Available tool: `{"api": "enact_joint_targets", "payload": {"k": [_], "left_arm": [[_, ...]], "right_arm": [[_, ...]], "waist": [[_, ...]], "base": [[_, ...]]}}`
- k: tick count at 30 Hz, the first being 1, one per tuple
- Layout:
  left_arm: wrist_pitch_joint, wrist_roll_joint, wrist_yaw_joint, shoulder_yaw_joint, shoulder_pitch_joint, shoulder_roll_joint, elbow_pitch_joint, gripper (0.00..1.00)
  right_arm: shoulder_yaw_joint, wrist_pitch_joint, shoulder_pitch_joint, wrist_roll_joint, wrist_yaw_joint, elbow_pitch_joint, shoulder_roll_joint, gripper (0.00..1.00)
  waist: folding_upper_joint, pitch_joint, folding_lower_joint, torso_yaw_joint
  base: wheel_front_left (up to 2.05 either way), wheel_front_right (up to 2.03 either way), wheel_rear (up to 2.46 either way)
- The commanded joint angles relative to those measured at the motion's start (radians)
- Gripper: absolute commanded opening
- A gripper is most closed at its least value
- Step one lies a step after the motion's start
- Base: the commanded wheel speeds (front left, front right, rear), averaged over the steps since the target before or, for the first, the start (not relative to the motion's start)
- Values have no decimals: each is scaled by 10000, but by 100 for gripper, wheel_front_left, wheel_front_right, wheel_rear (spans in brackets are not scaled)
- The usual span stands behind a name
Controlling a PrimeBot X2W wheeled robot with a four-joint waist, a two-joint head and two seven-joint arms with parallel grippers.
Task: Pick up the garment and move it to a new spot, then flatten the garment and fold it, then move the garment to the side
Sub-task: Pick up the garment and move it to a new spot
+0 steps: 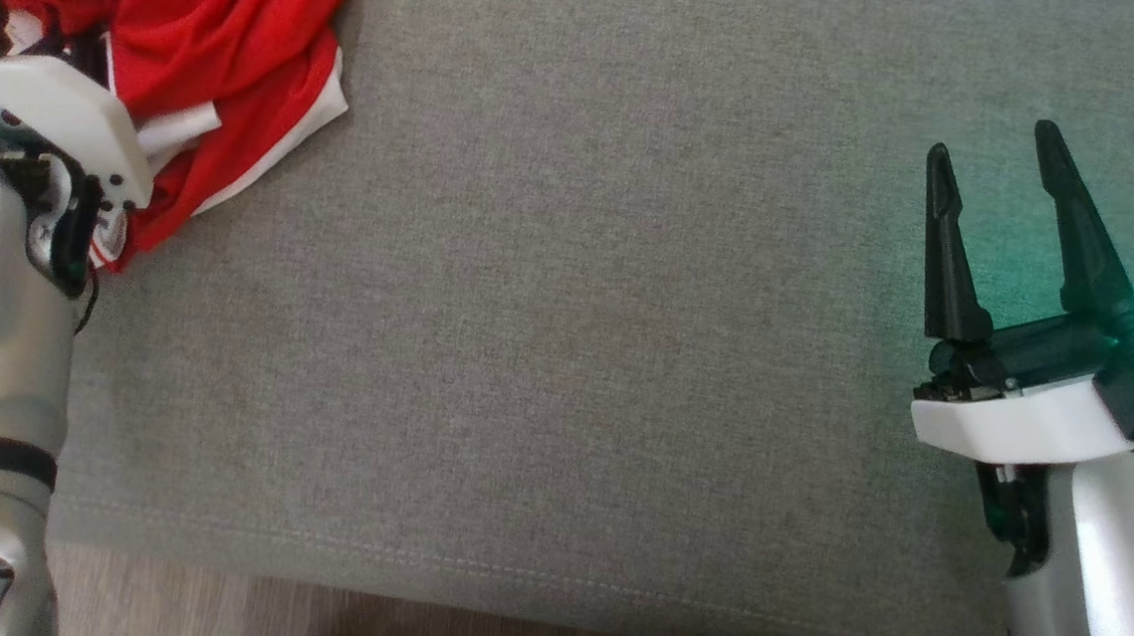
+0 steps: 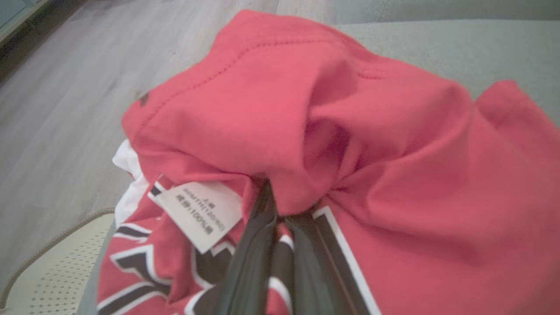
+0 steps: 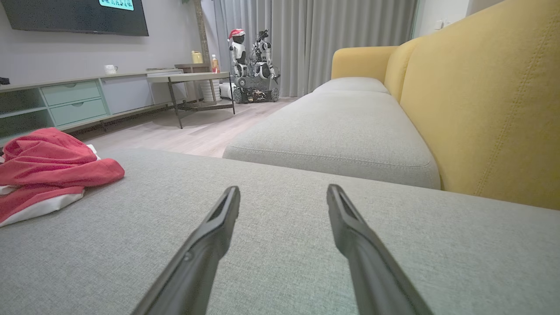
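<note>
Item: crumpled red-and-white fabric garment, left claw is pinching its fold closed for lifting; right claw is idling open, well apart.

The garment is lying on the sofa cushion, bunching around the tips of the left hand, well apart to the left of the right hand, which is hovering over the cushion.

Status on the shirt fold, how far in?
Barely started. Done: left gripper is shut on a fold of the red shirt, which lies crumpled at the left edge of the grey cushion. In hand: the pickup. Left: moving it, flattening, folding, setting aside. The right gripper is open over bare cushion, apart from the shirt.
</note>
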Motion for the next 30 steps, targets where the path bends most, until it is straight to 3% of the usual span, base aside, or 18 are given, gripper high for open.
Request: {"api": "enact_joint_targets", "payload": {"k": [1,9,14,21,30], "left_arm": [[-379,42,124,274,-320,683,-154,0],[-2411,66,458,268,-427,687,-484,0],[-2713,26,458,260,-249,694,-1501,0],[-2734,-71,187,-1,386,511,-3440,0],[-1320,-350,-1,-695,1171,-90,-6076,0]], "right_arm": [[259,-126,-85,-19,-7,-229,45,100],[269,-370,29,-5,-7,414,318,100],[342,-464,162,50,-7,797,524,100],[377,-540,490,219,-7,1286,776,100],[456,-556,634,477,-7,1291,884,100]], "waist": [[1,-96,-1,-58],[1,-1149,-1,-19],[1,-1959,-1,-55],[1,-3097,-1,-351],[1,-3699,-1,-1175]], "base": [[0,0,0],[0,0,0],[0,0,0],[0,0,0],[0,0,0]]}}
